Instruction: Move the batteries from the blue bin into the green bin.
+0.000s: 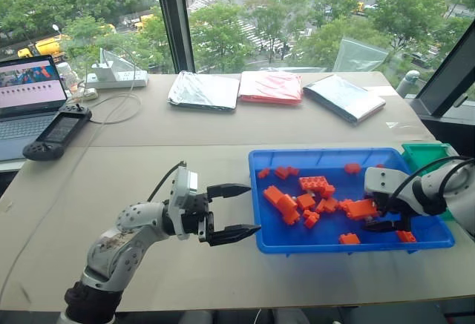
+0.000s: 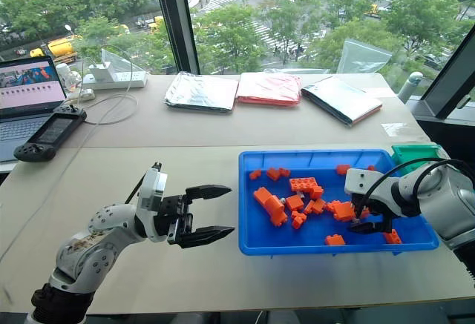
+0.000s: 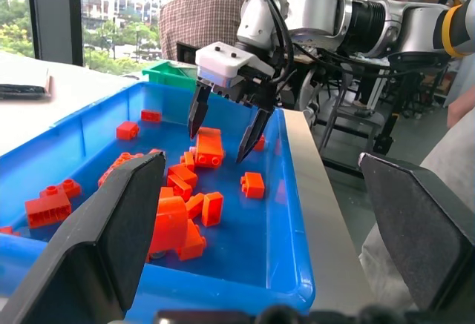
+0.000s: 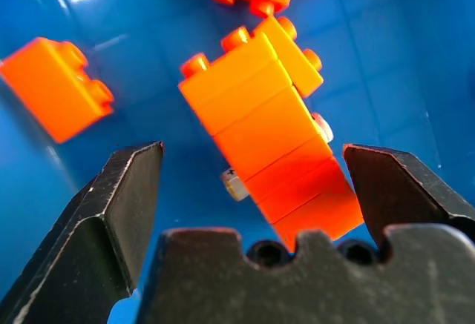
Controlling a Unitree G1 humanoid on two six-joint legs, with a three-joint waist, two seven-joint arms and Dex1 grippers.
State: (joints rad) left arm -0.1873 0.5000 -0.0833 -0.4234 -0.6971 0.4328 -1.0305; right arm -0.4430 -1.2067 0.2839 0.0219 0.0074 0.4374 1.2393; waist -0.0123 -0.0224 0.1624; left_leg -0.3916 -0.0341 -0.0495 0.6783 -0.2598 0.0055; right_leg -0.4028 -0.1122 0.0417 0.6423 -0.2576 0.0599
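My right pincer (image 1: 391, 220) hangs inside the blue bin (image 1: 297, 244), near its right end, fingers spread wide and holding nothing. Directly beneath it sits a stack of orange bricks (image 4: 274, 131). Two small silver-grey ends (image 4: 234, 184) poke out from under that stack, one on each side; these look like the two ends of one battery, mostly hidden. The bin's right wall is near my pincer, and bare blue floor lies around the stack. The green bin (image 1: 423, 154) stands just beyond the blue bin's far right corner. My left pincer (image 1: 231, 211) hovers over bare table (image 1: 148, 168) just left of the blue bin's left wall, also spread wide and empty.
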